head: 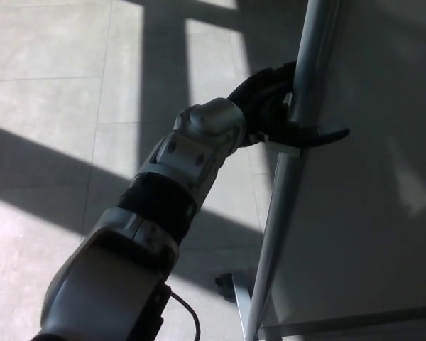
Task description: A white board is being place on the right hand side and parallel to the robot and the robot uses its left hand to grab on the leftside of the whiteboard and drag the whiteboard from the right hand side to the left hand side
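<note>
On the left, the pale tiled floor [50, 106] has dark stripes of shadow, and the shiny silver left arm [163, 192] is cut off at the bottom edge. The black left hand [273, 106] is closed around the round metal edge of the whiteboard [369, 213], with one finger [330, 133] poking onto the smooth grey face and the others hidden behind the edge. The whiteboard fills the right side, cut off there, and a small wheel [226, 284] shows beside its bottom edge.
</note>
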{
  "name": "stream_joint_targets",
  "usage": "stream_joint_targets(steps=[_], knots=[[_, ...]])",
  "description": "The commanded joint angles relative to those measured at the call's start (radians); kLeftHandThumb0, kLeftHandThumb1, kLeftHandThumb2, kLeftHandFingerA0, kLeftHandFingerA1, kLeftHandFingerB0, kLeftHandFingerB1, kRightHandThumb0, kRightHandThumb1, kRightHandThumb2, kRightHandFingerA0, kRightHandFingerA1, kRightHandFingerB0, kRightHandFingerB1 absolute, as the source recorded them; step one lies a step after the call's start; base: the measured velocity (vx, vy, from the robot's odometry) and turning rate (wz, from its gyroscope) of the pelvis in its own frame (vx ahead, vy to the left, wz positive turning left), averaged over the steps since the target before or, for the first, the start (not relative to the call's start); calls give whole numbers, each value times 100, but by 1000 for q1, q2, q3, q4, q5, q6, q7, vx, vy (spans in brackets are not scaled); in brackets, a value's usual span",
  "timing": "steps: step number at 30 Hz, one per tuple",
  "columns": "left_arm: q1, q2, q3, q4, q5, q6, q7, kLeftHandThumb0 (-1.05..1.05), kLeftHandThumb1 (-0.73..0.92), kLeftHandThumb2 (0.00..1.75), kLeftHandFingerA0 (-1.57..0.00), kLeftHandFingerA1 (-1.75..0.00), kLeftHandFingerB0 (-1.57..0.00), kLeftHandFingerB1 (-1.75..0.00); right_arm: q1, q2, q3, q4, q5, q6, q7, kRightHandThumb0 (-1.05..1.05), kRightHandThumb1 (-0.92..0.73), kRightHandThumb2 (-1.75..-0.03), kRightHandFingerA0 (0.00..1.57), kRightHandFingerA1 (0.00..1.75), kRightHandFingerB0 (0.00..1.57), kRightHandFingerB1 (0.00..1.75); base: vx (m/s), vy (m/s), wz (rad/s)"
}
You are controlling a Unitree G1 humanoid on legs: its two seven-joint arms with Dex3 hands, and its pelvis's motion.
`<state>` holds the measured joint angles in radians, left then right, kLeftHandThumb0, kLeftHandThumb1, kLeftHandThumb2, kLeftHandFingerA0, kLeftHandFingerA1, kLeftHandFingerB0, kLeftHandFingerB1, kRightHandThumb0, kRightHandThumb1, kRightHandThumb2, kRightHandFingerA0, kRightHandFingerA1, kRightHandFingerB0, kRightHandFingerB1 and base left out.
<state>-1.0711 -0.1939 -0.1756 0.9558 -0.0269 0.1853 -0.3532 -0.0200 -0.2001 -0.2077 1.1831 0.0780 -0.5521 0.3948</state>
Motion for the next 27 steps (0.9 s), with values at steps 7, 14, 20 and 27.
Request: stream_joint_targets(steps=[7,14,20,27], knots=[[25,-49,15,28,62,-179,174,-15,82,65,-120,-79,-86,-50,-9,-14,-2,-11,13,20,23,-66,-77,-72,43,104,33,81,0,0,0],[38,-31,52,29,47,-203,152,-8,74,75,-107,-91,-91,-78,-28,-23,-1,-4,9,31,25,-68,-76,-73,50,104,38,80,0,0,0],[57,13,72,12,26,-192,54,-9,75,66,-104,-89,-92,-73,-34,-21,-13,-15,28,53,44,-69,-75,-72,51,106,37,80,0,0,0],[114,82,69,-10,20,-263,-91,-13,70,66,-107,-82,-99,-70,-39,-27,-14,-23,25,53,40,-69,-72,-72,47,104,39,80,0,0,0]])
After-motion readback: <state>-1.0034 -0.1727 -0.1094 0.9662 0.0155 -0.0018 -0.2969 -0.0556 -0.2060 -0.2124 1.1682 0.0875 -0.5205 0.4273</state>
